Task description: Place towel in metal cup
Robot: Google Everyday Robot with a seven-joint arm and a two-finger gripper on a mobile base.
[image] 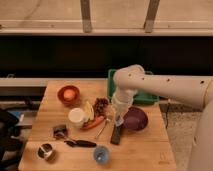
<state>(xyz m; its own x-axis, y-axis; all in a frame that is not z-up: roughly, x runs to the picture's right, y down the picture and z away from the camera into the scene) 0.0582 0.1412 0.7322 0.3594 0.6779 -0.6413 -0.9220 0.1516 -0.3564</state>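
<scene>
The metal cup [46,151] stands at the front left corner of the wooden table [145,155]. A small grey crumpled thing [60,131], which may be the towel, lies just behind and to the right of the cup. My gripper [118,121] points down over the middle of the table, above a black remote [117,134] and next to a purple bowl [136,119]. It is far to the right of the cup and the grey thing. I see a small thin bluish thing held in it.
An orange bowl [68,93], a white cup [76,116], a banana [89,110], grapes [102,104] and a carrot [95,122] crowd the middle left. A black utensil [80,143] and a blue cup [101,154] lie in front. A green tray [142,96] sits behind the arm.
</scene>
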